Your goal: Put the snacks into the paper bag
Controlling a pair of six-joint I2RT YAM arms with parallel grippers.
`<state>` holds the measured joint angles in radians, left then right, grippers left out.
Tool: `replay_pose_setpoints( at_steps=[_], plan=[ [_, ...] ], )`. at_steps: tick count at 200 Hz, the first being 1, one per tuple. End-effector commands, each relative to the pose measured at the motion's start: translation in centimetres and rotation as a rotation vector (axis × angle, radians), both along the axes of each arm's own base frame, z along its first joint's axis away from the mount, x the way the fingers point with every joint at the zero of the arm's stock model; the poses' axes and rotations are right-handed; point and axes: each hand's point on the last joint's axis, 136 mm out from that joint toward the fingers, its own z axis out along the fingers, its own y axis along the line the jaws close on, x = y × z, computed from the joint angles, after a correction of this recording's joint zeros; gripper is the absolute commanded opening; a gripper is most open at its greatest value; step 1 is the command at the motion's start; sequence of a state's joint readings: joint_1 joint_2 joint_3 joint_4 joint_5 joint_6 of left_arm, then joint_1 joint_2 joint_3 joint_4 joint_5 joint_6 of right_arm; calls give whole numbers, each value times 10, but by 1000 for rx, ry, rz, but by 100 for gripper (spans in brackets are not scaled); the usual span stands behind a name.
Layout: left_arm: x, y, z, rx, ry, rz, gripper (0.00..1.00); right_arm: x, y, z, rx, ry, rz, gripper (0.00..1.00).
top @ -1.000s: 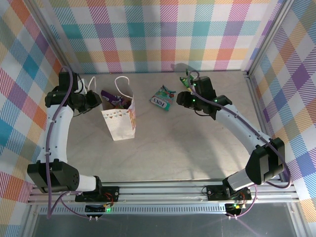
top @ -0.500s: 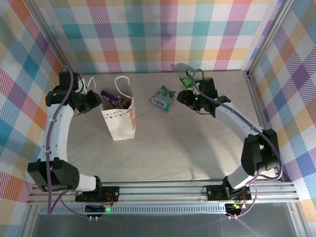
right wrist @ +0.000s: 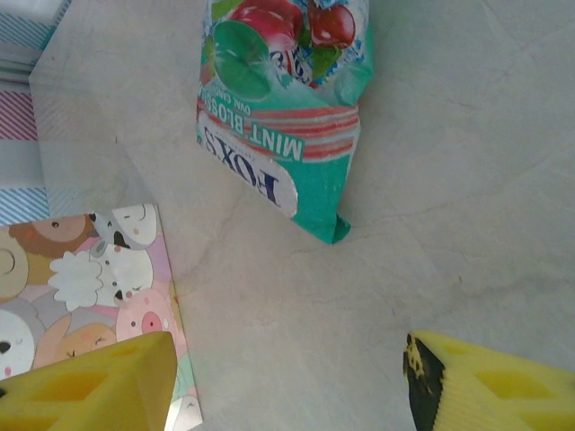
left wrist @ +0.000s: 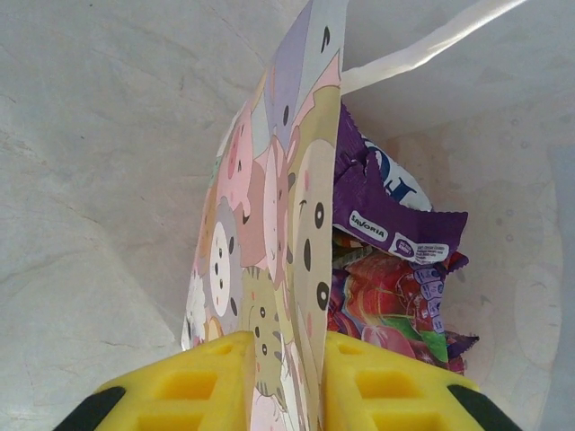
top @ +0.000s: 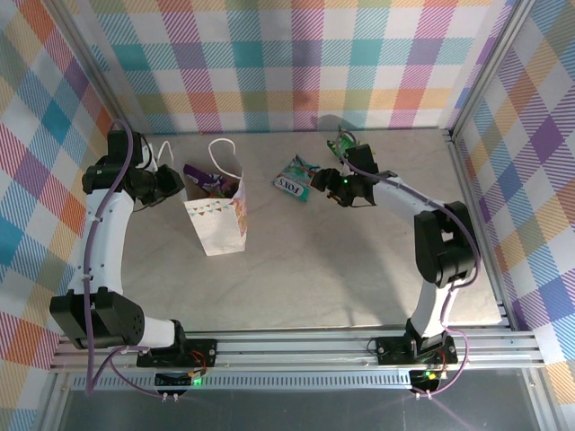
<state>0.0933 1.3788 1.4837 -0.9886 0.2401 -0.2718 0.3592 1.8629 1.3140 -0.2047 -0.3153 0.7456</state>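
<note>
**Fig.** Loading of snack packets into a paper bag point(top: 216, 220). The paper bag is stood upright toward the far left corner of the tabletop point(top: 323, 278), with its mouth open upward. A purple packet point(left wrist: 395, 211) and a red packet point(left wrist: 386, 310) are seen lodged inside it.

One wall of the bag is pinched near its rim by the left gripper point(left wrist: 286, 377), with a pad pressed on either face. The bag is judged light and easily tipped, so it is steadied by this grip. The left arm is extended along the left edge, and its wrist is turned inward toward the bag.

A teal packet point(right wrist: 287, 135) is laid flat near the far edge, about midway across, to the right of the bag and apart from it. It is judged light, crinkly and slippery, with loose contents that shift under pressure. Hold is best taken on the flat crimped seam at an end or on a corner, since a pinch across the full belly is likely to slide off.

The right gripper point(right wrist: 287, 386) is set low just beside the teal packet and is directed toward it. Its fingers point(right wrist: 90, 386) are spread wide and nothing is held between them. The right arm is bent at the elbow and reached toward the far edge, where a green packet point(top: 341, 144) is also found, just beyond the wrist
</note>
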Motion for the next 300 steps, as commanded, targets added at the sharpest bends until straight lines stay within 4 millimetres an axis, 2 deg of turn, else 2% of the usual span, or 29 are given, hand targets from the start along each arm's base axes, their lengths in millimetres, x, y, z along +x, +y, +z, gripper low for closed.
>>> replay_pose_setpoints(
  at_steps=[1,57,76,129,209,300],
  plan=[
    [-7,2,11,30,-19,-3,24,20,9,11,41,-37,9,69],
    [-3,4,13,39,-33,2,25,43,16,-17,2,16,8,76],
    [-1,5,13,44,-33,4,25,48,14,-27,-30,37,5,81],
    [1,5,13,50,-41,0,25,59,15,-41,-64,58,6,87],
    [9,6,9,52,-35,-3,25,81,25,-55,-72,70,19,87],
    [10,8,5,58,-21,3,25,92,38,-69,-59,101,38,84]
  ],
)
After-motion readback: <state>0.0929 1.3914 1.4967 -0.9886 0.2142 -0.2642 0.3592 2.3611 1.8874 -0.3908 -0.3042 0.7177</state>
